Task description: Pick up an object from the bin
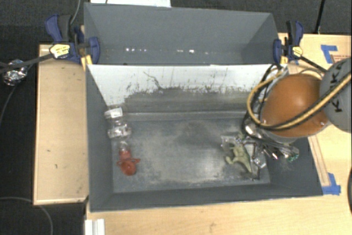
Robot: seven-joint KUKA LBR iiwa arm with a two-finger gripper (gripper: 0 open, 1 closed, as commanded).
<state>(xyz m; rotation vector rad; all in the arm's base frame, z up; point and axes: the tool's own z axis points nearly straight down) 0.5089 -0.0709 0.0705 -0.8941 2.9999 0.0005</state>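
The gripper (257, 158) is seen low in the bin's (181, 143) front right corner, just beside a small olive-green thing (238, 156); whether it is open or closed cannot be told. That thing should be centred and squarely enclosed before any lift is made.

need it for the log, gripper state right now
Gripper: cannot be told; it is low by a small olive-green thing at the right of the bin.

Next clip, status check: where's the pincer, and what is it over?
Pincer low, right end of the bin. Beside a small olive-green toy. Clear bottle and red lump far left, nothing in the way.
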